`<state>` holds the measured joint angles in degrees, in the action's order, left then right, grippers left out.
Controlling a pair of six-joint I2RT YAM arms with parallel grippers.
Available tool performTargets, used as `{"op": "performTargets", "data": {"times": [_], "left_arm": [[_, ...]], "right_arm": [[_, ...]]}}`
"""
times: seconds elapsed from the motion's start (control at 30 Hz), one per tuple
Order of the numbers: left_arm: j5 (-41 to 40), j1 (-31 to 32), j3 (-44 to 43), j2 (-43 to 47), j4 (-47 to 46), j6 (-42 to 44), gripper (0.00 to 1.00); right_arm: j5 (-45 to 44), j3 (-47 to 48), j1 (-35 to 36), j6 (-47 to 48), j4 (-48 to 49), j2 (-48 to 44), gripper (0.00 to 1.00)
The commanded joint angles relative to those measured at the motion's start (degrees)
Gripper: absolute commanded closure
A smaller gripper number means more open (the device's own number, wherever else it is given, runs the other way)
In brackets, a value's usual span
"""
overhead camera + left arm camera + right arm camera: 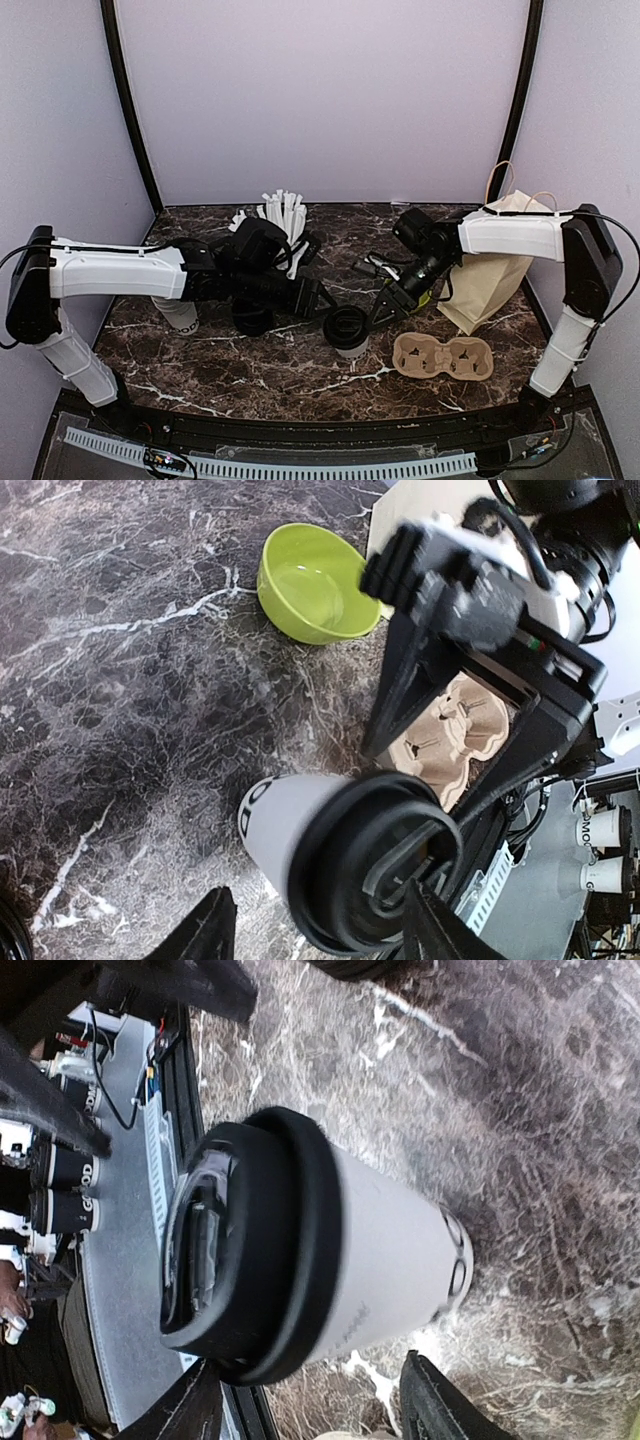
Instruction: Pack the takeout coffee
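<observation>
A takeout coffee cup (347, 331), white with black lettering and a black lid, stands upright on the marble table between my two grippers. My left gripper (322, 300) is open just left of and behind it. In the left wrist view the cup (300, 820) sits ahead of the spread fingers of that gripper (320, 910), untouched. My right gripper (388, 305) is open just right of the cup. In the right wrist view the cup (390, 1250) lies ahead of the open gripper (310, 1380). A stack of black lids (252, 318) stands under my left arm.
A brown pulp cup carrier (442, 356) lies at the front right, also visible in the left wrist view (462, 725). A brown paper bag (490, 275) stands behind it. A green bowl (312, 582) sits near the right arm. White straws (283, 215) and stacked lidless cups (180, 315) stand at the left.
</observation>
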<state>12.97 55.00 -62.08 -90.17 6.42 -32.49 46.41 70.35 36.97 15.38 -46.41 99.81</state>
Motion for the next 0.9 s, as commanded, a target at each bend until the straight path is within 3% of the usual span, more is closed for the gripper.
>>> {"op": "performTargets", "data": {"times": [0.0,0.3,0.87], "left_arm": [[-0.33,0.51,0.96,-1.24,-1.95,-1.91,0.4],[1.95,0.86,-0.81,-3.85,-3.53,-1.08,0.42],[-1.85,0.81,1.3,-1.52,-2.87,0.48,0.47]], "right_arm": [[-0.64,-2.69,-0.41,3.32,-2.36,-1.53,0.36],[0.89,-2.64,-2.0,3.53,-2.68,-2.04,0.32],[1.49,2.56,-2.56,3.34,-3.06,-0.16,0.29]]}}
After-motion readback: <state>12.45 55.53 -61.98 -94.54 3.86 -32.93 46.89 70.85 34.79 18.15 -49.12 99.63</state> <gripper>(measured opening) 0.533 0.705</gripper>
